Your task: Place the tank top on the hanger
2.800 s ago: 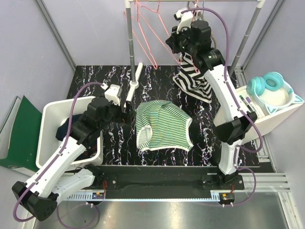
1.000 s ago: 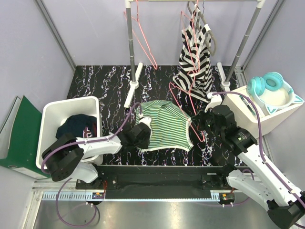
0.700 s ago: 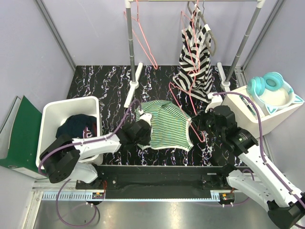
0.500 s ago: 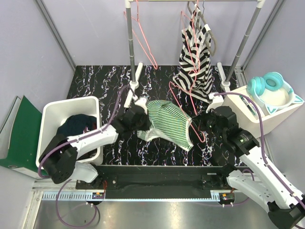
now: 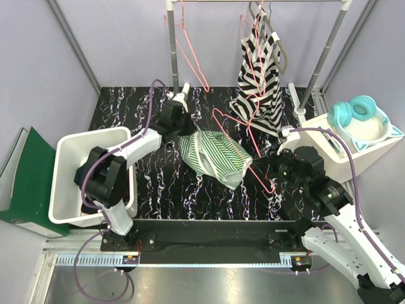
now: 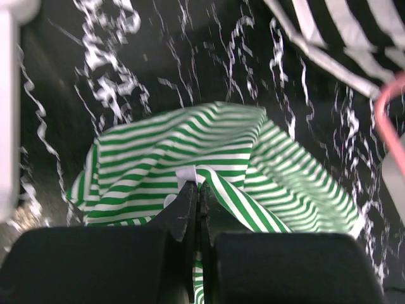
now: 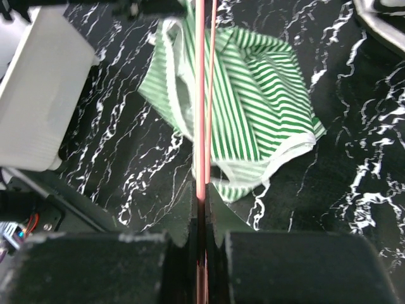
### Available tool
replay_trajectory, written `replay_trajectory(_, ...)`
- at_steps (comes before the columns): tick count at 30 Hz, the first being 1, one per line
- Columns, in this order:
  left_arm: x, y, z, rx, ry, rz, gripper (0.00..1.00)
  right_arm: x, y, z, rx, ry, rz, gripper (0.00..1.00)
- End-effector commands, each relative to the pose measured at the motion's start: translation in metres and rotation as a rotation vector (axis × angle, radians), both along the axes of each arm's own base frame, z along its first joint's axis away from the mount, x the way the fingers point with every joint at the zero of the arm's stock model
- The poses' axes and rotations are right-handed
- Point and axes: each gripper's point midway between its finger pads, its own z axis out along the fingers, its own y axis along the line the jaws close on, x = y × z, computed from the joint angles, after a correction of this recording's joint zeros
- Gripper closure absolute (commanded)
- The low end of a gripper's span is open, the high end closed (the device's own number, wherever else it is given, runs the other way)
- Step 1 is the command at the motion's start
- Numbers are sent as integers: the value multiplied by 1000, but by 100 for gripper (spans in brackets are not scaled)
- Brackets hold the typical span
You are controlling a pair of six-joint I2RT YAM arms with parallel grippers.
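Left jaws clamped on trimmed edge of tank top (image 6: 209,149), rest draped on tabletop (image 5: 120,107). Right jaws pinched on hanger (image 7: 201,95), wire crossing above tank top. Best next: hold opening taut, feed 1 hanger arm inside slowly.

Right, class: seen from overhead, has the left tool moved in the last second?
Yes. The left tool, shut on the tank top, has moved up the picture, away from the arms' bases and closer to the rack post.

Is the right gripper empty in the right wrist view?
No: the right gripper is shut on the hanger, whose pink wire runs out from between its fingers.
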Motion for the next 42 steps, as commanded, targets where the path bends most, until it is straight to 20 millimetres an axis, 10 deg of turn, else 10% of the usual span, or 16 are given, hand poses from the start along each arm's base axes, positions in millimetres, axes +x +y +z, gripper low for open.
replay_trajectory(1, 36, 8, 33, -41, -73, 6, 100, -5, 17, 9, 54, -19, 86, 100)
replay_trajectory(12, 62, 25, 51, -101, -78, 6, 100, -7, 33, 1, 64, 10, 169, 100)
replay_trajectory(42, 12, 16, 104, -171, -112, -169, 100, -2, 59, -19, 45, 39, 246, 100)
